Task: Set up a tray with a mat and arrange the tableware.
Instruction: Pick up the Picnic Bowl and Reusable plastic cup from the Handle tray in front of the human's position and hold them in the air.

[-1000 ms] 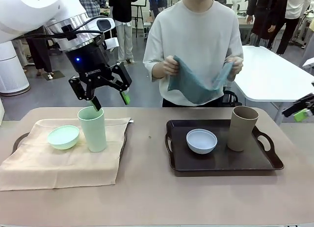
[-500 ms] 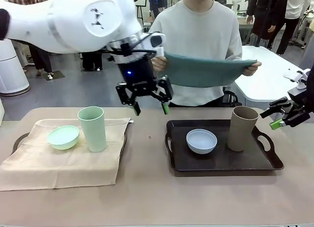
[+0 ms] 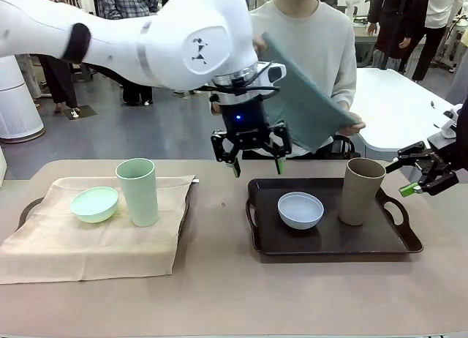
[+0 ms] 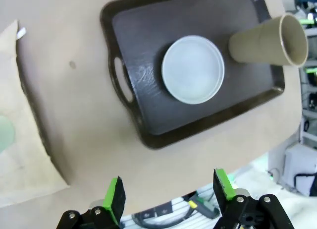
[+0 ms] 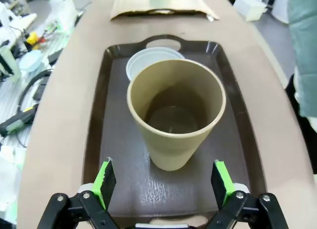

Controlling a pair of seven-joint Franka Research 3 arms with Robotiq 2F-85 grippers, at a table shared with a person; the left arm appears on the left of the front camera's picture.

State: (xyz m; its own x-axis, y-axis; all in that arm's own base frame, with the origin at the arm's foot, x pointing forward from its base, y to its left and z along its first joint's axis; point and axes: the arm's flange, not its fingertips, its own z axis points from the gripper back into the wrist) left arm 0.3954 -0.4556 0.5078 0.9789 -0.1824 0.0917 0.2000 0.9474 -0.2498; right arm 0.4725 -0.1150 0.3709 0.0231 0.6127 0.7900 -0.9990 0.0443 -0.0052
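A pale green cup (image 3: 137, 192) and pale green bowl (image 3: 94, 204) stand on a beige mat (image 3: 95, 239) at the left. The white bowl (image 3: 300, 210) and tan-brown cup (image 3: 360, 192) sit on a bare dark tray (image 3: 329, 243). My left gripper (image 3: 256, 162) hangs open above that tray's far left corner; its wrist view looks down on the white bowl (image 4: 193, 69), the cup (image 4: 270, 40) and the tray (image 4: 148, 120). My right gripper (image 3: 420, 177) is open just right of the tan-brown cup (image 5: 176, 115), level with it, fingers (image 5: 105, 180) apart on either side.
A person at the far side holds a teal cloth mat (image 3: 307, 96) up, tilted, above the dark tray's far edge. A second tray's rim (image 3: 29, 205) peeks out under the beige mat. A white table (image 3: 409, 111) stands behind on the right.
My left gripper left the green cup and swung right to above the dark tray. My right gripper came in beside the tan-brown cup. The person spread the teal mat out and tilted it.
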